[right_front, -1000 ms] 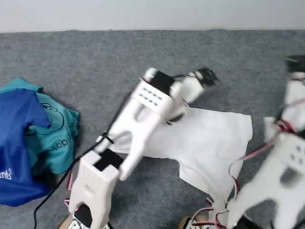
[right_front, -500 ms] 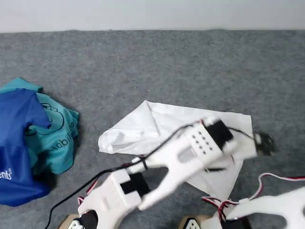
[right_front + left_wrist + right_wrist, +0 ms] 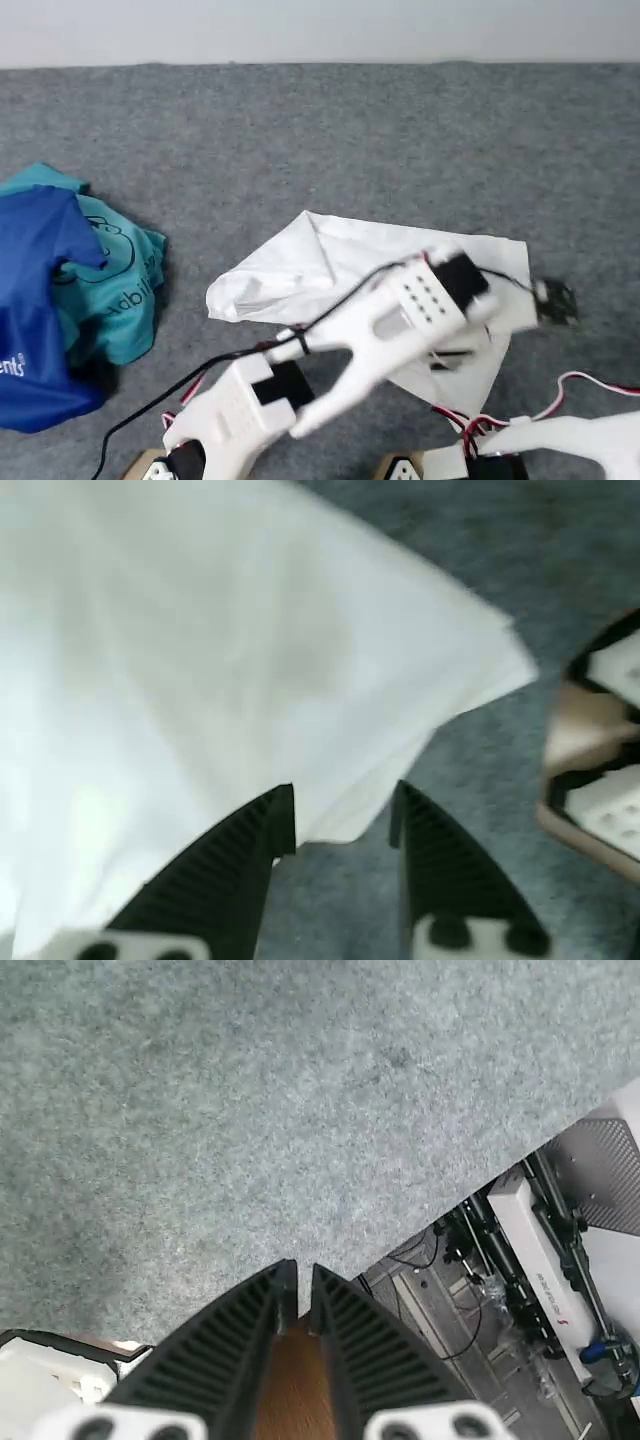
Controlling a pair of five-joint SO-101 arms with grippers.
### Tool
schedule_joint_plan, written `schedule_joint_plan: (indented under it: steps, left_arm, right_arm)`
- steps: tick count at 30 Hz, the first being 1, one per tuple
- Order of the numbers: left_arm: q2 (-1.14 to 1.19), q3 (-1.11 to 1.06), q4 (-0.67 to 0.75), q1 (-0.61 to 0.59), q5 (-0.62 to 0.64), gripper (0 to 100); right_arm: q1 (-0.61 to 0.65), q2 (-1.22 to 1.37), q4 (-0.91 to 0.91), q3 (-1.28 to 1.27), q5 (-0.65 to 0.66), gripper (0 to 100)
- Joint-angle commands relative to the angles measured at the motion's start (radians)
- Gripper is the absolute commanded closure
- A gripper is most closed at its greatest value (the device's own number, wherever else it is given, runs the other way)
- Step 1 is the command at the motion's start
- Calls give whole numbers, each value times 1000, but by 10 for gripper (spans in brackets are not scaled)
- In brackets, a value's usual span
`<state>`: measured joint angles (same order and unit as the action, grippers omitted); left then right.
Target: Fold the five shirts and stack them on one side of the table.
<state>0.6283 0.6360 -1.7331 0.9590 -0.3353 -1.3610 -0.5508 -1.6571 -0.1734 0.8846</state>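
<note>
L gripper [image 3: 340,818]: fingers spread, nothing held - hangs over the white shirt [image 3: 200,660] at its edge, near a corner.
R gripper [image 3: 300,1288]: fingers pressed together, empty - above the grey surface [image 3: 200,1110] by its edge.
white shirt: rumpled, one side flipped over itself, mid-surface; L arm [image 3: 380,320] stretches across it.
teal shirt [image 3: 125,270]: bunched at the surface's left side, well apart from the white one.
blue shirt [image 3: 35,300]: heaped over the teal shirt, touching it.

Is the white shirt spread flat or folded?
Partly folded: the white shirt has one side turned over itself, with a crease running across.
</note>
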Motion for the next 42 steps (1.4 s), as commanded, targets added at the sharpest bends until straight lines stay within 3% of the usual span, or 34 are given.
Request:
schedule_joint_plan:
  steps: [1,8,14,26,38,42]
  left_arm:
    - [-9,2,-21,-144,3,875]
    - [-9,-130,-20,-448,-92,885]
    - [-9,-183,23,-631,-195,885]
    - [-9,-309,236,-836,-273,882]
    - [-11,-295,359,-996,-288,881]
    - [-12,-231,341,-1062,-322,881]
  right_arm:
    - [-8,-33,2,6,9,963]
    - [-5,-35,2,11,9,963]
    - [7,-35,-53,12,9,963]
    - [22,-35,-68,14,9,963]
    - [18,-44,-68,14,8,963]
    - [22,-110,-68,6,9,963]
